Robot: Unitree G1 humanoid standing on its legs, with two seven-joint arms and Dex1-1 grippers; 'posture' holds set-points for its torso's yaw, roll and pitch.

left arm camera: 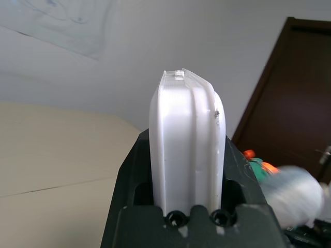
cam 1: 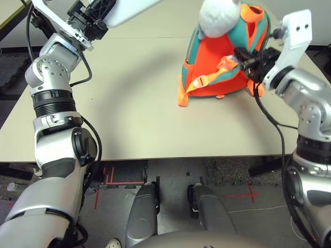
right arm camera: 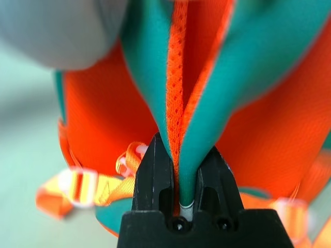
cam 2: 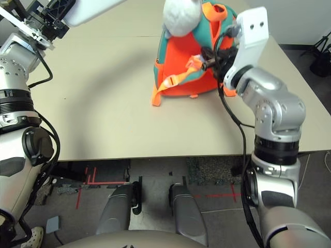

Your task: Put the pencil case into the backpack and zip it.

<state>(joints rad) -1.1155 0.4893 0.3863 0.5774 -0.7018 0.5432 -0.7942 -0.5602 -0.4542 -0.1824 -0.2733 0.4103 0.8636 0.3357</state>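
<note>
Jaws: left gripper (cam 1: 95,18) clamps the pencil case (left arm camera: 186,144) aloft, right gripper (right arm camera: 178,201) pinches the backpack (cam 1: 222,62) edge; insertion and zipping remain undone.

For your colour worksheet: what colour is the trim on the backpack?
Teal, against the orange body of the backpack; the right wrist view shows it best.

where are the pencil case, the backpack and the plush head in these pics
pencil case (left arm camera: 186,150): left wrist view, its white narrow side.
backpack (cam 1: 217,77): left eye view, orange front panel.
plush head (cam 1: 220,18): left eye view, its grey-white fur.
</note>
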